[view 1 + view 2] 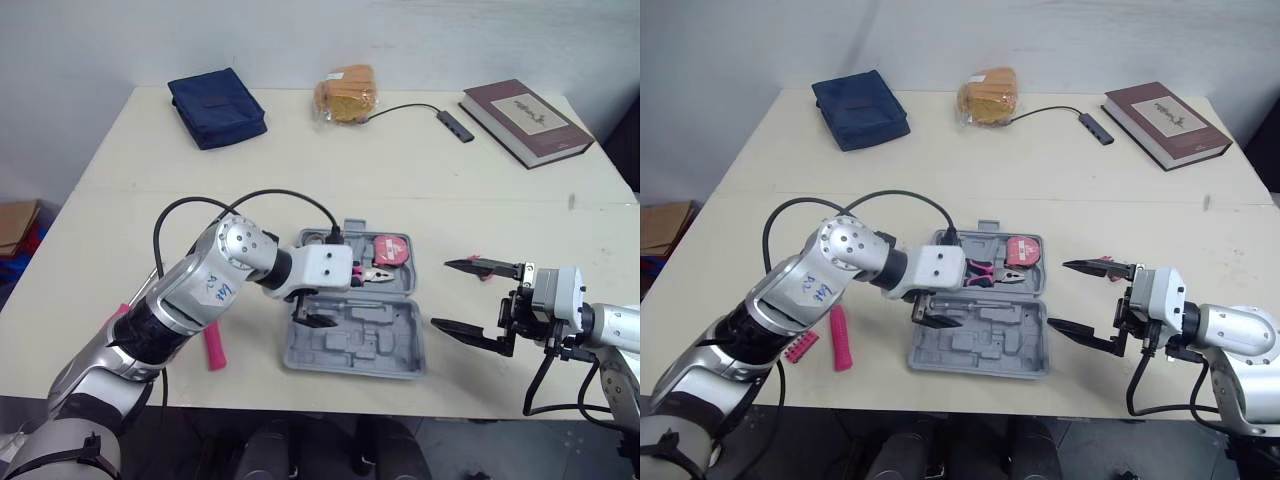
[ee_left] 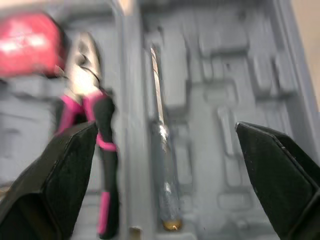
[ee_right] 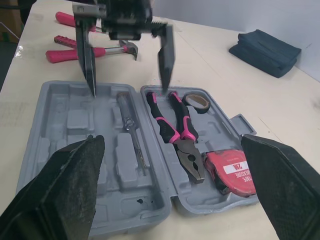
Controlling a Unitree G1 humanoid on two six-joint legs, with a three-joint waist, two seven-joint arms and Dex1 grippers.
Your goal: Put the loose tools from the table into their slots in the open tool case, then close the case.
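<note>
At the lower left of the head view you see a pink-handled tool [image 1: 215, 347] lying loose on the table [image 1: 450, 180], just beside the left arm. Your left gripper [image 3: 128, 89] hangs over the open grey tool case [image 1: 400, 362] at lower centre, fingers spread wide. In the case lie a screwdriver [image 3: 131, 125], pliers [image 1: 370, 274] and, further right, a red tape measure [image 1: 392, 249]. At lower right, your right gripper [image 1: 441, 293] sits beside the case, fingers spread, holding nothing.

We see a tool case [image 1: 396, 346] of dull grey plastic. The pliers [image 3: 172, 125] have a shiny metal nose and rubbery pink handles. The tape measure [image 3: 232, 172] is glossy red plastic. The table [image 1: 400, 160] looks smooth and matt. The upper-left pouch [image 1: 217, 107] is blue cloth.
</note>
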